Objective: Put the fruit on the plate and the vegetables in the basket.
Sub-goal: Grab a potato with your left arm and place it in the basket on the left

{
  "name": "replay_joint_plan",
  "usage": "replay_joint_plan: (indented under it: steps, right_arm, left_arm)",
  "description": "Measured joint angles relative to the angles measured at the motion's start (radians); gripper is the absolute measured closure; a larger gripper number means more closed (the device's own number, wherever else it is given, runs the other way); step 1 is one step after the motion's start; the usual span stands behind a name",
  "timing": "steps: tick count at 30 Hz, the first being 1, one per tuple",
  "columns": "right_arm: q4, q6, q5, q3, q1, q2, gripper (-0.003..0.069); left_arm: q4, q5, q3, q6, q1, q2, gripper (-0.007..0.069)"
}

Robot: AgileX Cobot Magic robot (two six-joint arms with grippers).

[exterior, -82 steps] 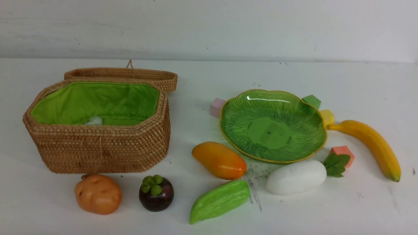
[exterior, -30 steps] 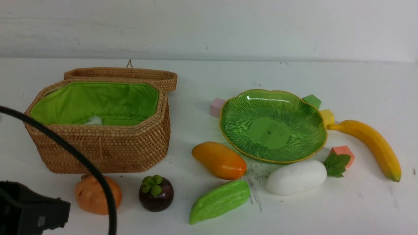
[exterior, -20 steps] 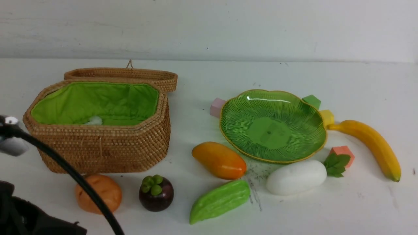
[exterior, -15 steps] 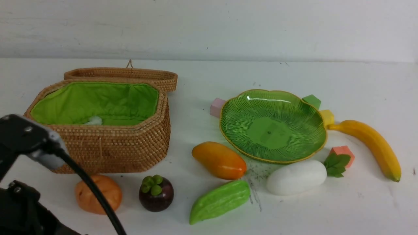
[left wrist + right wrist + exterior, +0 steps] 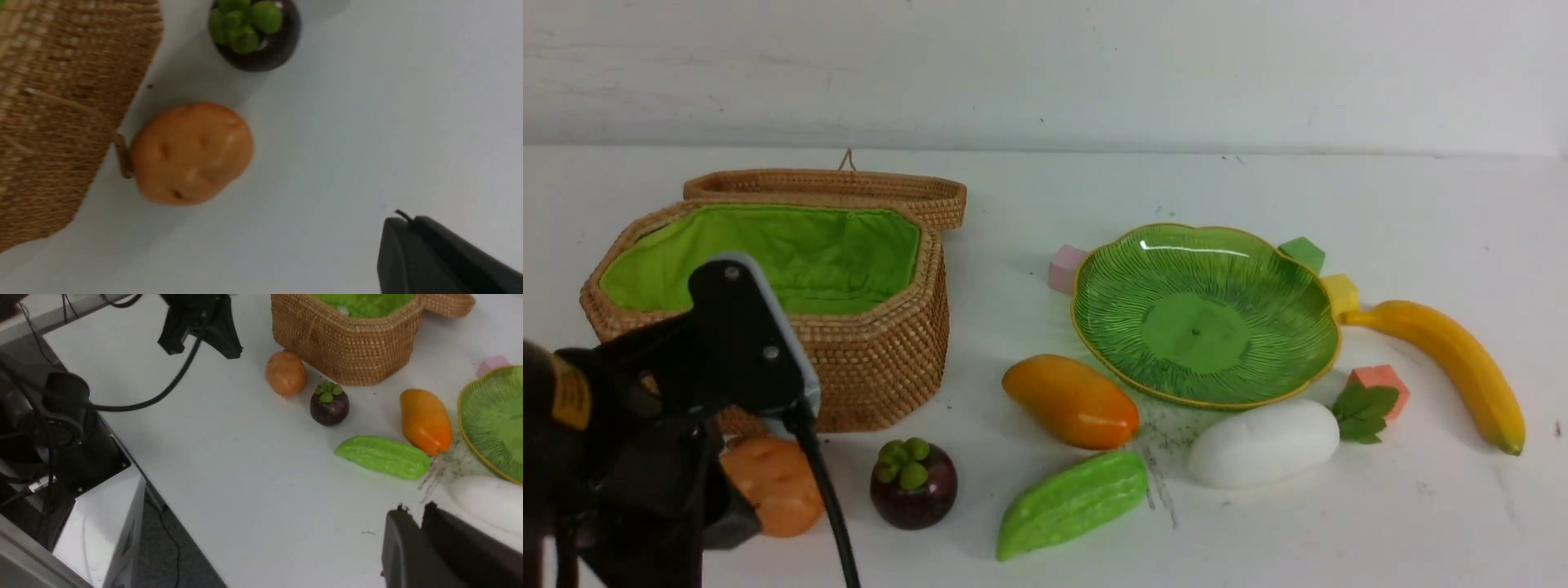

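Observation:
My left gripper is shut and empty, hovering over bare table a little away from the brown-orange potato. The potato lies by the wicker basket, with the purple mangosteen beside it. In the front view my left arm covers part of the potato. The mango, green gourd and white radish lie in front of the green plate, and the banana lies to its right. My right gripper hangs high above the table, its fingers almost together with nothing between them.
Small cubes ring the plate: pink, green, yellow and red-orange. The basket's lid lies open behind it. The table's near edge and the robot's base show in the right wrist view.
My left arm has swung in from the lower left and now stands in front of the basket, partly covering the potato. No fruit or vegetable has moved.

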Motion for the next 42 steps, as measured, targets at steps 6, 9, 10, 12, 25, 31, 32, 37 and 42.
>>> replay_joint_plan:
  steps: [6,9,10,12,25,31,32,37,42]
  right_arm:
    - [-0.08,-0.007,0.0,-0.004,0.002,-0.06,0.0582]
    - [-0.103,-0.009,0.0,-0.004,0.032,-0.067,0.058]
    - [-0.111,-0.009,0.0,-0.004,0.048,-0.067,0.058]
    - [-0.115,-0.009,0.0,-0.004,0.072,-0.067,0.0579]
    - [-0.144,-0.01,0.0,0.016,0.109,-0.068,0.057]
    - [-0.147,-0.01,0.0,0.047,0.109,-0.068,0.0568]
    - [-0.147,-0.01,0.0,0.048,0.109,-0.068,0.0566]
    - [-0.147,-0.01,0.0,0.048,0.109,-0.068,0.0562]
    - [-0.147,-0.01,0.0,0.048,0.109,-0.068,0.0562]
  left_arm:
    - [0.109,-0.057,0.0,0.147,0.053,0.145,0.0599]
    - [0.159,-0.072,0.0,0.205,0.055,0.217,0.0469]
    - [0.18,-0.087,0.0,0.217,0.055,0.241,0.0401]
    - [0.213,-0.118,0.0,0.229,0.055,0.276,0.0293]
    - [0.364,-0.338,-0.001,0.364,0.055,0.444,0.0028]
    - [0.372,-0.348,-0.005,0.413,0.055,0.499,0.0062]
    - [0.373,-0.346,-0.009,0.415,0.055,0.505,0.0062]
    - [0.348,-0.329,-0.024,0.416,0.055,0.526,0.0062]
    - [0.265,-0.299,-0.032,0.416,0.055,0.528,0.0062]
